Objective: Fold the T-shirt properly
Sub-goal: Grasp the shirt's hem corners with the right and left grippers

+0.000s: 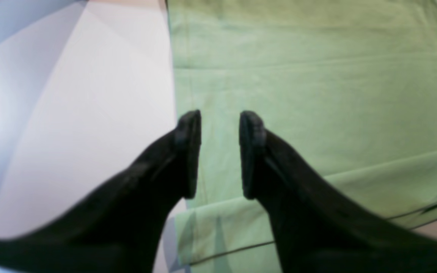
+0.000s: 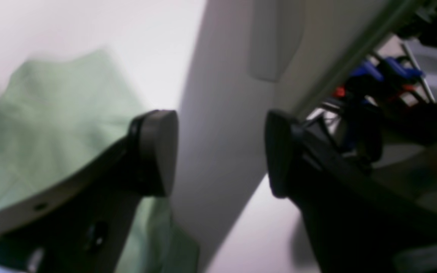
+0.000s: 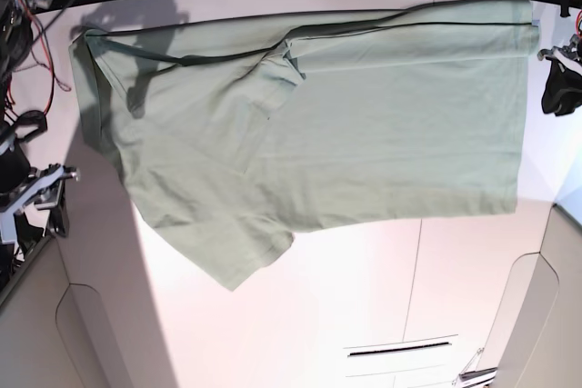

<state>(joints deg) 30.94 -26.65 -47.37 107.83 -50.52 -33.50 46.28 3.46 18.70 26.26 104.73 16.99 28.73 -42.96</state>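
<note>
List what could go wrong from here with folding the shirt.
1. The pale green short-sleeved cotton T-shirt lies rumpled near its collar end, so creases may get folded in.
2. Both tools are open and hold nothing; the left tool sits over the shirt's edge and might pinch only one layer.

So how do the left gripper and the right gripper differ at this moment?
The left gripper has its jaws over the T-shirt, near its edge; the right gripper hangs beside the shirt, over the white table. The right gripper's jaws stand wider apart than the left's. Both are open and hold nothing.
</note>
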